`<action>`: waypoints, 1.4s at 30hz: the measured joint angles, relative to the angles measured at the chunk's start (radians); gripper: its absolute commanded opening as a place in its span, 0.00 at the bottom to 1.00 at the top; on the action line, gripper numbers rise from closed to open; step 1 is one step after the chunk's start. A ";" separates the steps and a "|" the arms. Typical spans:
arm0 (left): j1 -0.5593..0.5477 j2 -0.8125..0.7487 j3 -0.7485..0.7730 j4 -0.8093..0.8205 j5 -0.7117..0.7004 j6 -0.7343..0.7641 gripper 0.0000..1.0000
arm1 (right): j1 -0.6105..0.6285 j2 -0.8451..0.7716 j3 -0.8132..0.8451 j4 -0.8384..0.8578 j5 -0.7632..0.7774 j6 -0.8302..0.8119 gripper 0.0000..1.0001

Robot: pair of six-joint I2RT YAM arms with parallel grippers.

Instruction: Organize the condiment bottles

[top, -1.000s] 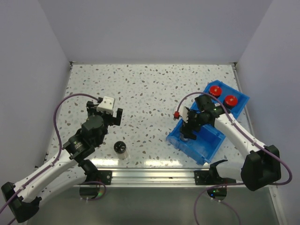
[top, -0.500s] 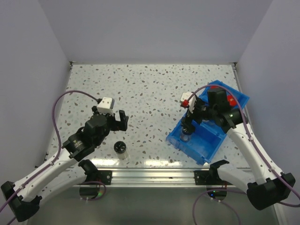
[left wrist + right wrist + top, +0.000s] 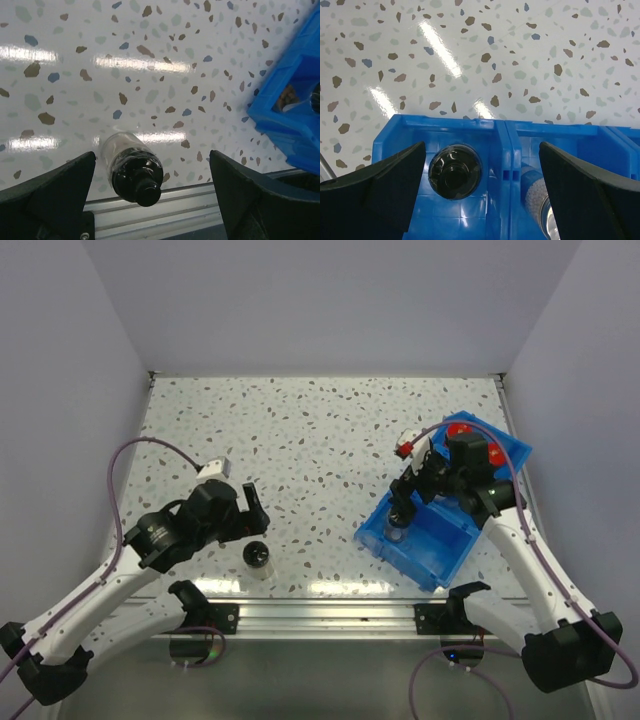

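**Desk:** What does the left side show you?

**Me:** My left gripper (image 3: 152, 153) hangs well above the near part of the speckled surface (image 3: 320, 440). Its fingers are spread wide and hold nothing. Under the gap I see a clear jar (image 3: 127, 160) with a black shaker lid. It looks upright and stands close to the metal rail (image 3: 190, 202) at the surface's near edge. The fingers are clear of it on both sides.

**Desk:** And the right?

**Me:** My right gripper (image 3: 482, 146) hovers above the blue bin (image 3: 445, 540), its fingers spread just as wide and empty. Below them I see a second black-lidded jar (image 3: 455, 171) standing in a compartment at the end of the bin. Across the divider, in the next compartment, is a silver-capped jar (image 3: 536, 197). Only part of it shows, at the bottom of my wrist view.

**Desk:** Anything else in the bin?

**Me:** From the overhead camera I make out two red-capped jars (image 3: 459, 428) at the far end, partly hidden behind my right arm. I cannot tell which compartment each sits in.

**Desk:** So one jar is out on the surface?

**Me:** One that I can see. It is on the left, well apart from the bin.
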 measured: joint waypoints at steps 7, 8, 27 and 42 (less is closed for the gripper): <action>0.000 0.094 -0.024 -0.096 0.062 -0.058 1.00 | -0.002 -0.026 -0.002 0.010 -0.002 0.009 0.99; 0.000 0.106 -0.031 -0.101 0.066 -0.062 1.00 | -0.002 -0.028 -0.002 0.010 -0.002 0.010 0.98; -0.174 0.303 -0.091 -0.097 0.106 -0.129 0.93 | -0.008 -0.033 -0.006 0.013 -0.002 0.013 0.99; -0.187 0.388 -0.091 -0.090 0.008 -0.157 0.60 | -0.014 -0.051 -0.006 0.014 -0.003 0.013 0.99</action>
